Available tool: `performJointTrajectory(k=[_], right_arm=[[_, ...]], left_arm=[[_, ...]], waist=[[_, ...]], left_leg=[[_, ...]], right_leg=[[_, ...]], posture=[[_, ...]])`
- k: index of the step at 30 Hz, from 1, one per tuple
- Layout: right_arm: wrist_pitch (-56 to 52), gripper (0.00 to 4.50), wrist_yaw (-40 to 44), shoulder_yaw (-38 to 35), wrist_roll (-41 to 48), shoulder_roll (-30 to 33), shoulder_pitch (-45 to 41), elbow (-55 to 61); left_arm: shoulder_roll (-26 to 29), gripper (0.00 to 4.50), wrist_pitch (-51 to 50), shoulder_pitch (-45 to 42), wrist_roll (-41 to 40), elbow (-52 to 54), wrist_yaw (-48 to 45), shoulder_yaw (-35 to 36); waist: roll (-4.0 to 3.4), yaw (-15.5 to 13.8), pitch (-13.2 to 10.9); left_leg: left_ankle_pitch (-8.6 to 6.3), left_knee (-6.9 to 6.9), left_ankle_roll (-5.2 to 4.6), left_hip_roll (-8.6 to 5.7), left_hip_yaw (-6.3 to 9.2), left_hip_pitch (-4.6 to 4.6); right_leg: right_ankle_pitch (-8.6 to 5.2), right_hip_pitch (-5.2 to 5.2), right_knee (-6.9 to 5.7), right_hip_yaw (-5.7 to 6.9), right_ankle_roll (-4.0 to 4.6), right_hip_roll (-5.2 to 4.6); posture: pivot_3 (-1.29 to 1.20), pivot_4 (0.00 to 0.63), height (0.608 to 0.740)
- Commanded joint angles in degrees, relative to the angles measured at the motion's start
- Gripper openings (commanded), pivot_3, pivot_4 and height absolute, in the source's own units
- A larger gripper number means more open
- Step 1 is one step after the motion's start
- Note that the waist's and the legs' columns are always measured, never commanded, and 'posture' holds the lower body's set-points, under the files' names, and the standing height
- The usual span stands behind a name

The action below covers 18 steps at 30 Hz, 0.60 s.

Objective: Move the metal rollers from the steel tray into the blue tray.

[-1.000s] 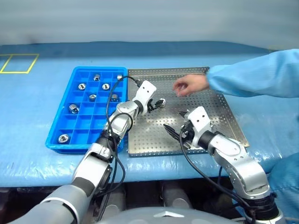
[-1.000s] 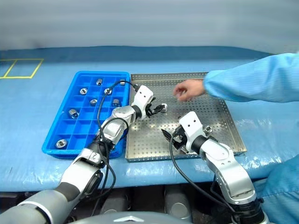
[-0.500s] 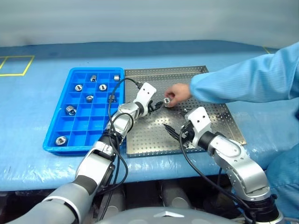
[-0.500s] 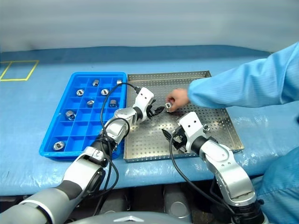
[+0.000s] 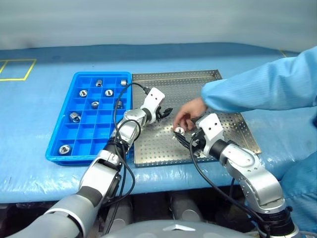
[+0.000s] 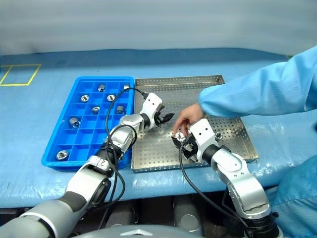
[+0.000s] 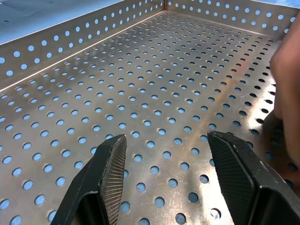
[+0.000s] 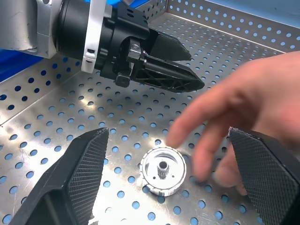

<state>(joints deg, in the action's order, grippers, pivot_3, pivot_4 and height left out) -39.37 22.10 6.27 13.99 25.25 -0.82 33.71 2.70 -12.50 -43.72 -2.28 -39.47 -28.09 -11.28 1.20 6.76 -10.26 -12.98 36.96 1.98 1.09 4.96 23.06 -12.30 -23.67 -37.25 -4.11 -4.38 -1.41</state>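
My left gripper (image 7: pixel 166 183) hangs over the perforated floor of the steel tray (image 5: pixel 163 148), its two fingers spread apart with nothing between them. My right gripper (image 8: pixel 171 180) is also wide open and empty – it is low over the same tray, nearer to me, and one metal roller (image 8: pixel 163 171) stands on the tray floor between its two fingers, touching neither. A person's hand (image 5: pixel 185 115) in a light blue sleeve (image 5: pixel 257 89) reaches into the tray, with its fingertips just beside that roller; I cannot tell if they touch it. The blue tray (image 5: pixel 59 126) lies to the left, its side against the steel tray. Several other rollers (image 5: pixel 65 148) sit there in separate compartments – most in the far rows, one in the near left corner
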Motion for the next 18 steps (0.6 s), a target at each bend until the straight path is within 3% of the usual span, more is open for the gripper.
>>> performJointTrajectory(k=[1,9,18], right_arm=[[0.2,4.33,0.0,-0.9,0.0,0.1,-0.6,0.9],[-1.4,4.33,1.7,-3.3,1.0,2.7,2.2,2.8],[-5.0,4.33,2.7,-6.4,2.1,7.0,6.8,6.8]], left_arm=[[0.1,2.98,0.3,0.1,0.1,2.8,-1.5,0.2],[6.9,2.98,-6.0,5.5,-3.6,16.5,-22.8,-5.7],[6.3,2.98,-6.2,6.1,-2.6,16.9,-24.6,-8.1]], waist=[[0.00,0.0,0.0],[-0.04,0.1,0.0],[-0.07,0.0,0.0]], left_leg=[[0.00,0.00,0.00,0.00,0.00,0.00],[0.00,-0.04,0.00,0.01,0.00,0.00],[-0.01,0.10,-0.01,0.00,-0.02,-0.01]], right_leg=[[0.00,0.00,0.00,0.00,0.00,0.00],[0.00,-0.01,0.00,0.00,0.02,0.00],[0.00,0.06,0.00,-0.03,0.02,0.00]], posture=[[-0.15,0.150,0.740],[-0.14,0.150,0.740],[-0.16,0.150,0.740]])
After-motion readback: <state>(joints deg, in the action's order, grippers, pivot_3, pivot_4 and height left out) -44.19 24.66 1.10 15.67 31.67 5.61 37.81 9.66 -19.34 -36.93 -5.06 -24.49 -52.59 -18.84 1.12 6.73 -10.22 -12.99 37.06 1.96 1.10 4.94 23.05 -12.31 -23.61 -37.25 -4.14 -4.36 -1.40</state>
